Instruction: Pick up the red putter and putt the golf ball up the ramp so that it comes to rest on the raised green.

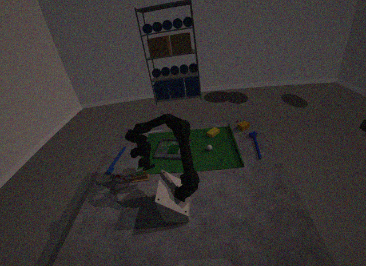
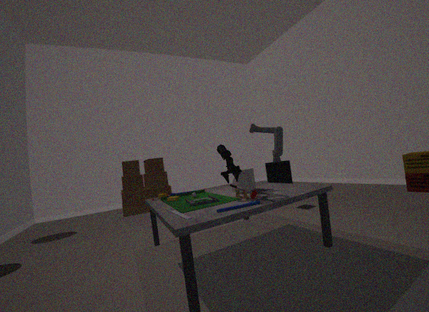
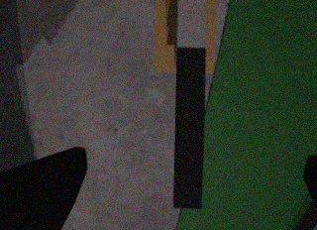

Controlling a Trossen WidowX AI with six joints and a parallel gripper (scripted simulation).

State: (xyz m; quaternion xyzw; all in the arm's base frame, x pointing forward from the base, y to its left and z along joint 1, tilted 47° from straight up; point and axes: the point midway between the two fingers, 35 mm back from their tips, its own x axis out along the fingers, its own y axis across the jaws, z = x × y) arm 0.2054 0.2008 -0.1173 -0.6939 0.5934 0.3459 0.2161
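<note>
The gripper (image 1: 145,165) hangs wide open, holding nothing, at the green mat's (image 1: 220,157) edge; the putter's dark shaft (image 3: 189,127) lies between its fingers, pointing to 12 o'clock.

Arm (image 1: 183,145) hides part of raised green (image 1: 168,149); putter's dark shaft visible between the fingers.

We see a mat (image 1: 218,159) lying on the table (image 2: 208,220). On the mat, the ramp block (image 1: 167,151) sits left of the golf ball (image 1: 209,147). The gripper (image 1: 145,165) hangs over the mat's left near corner. A shelf unit (image 1: 170,50) stands behind the table.
</note>
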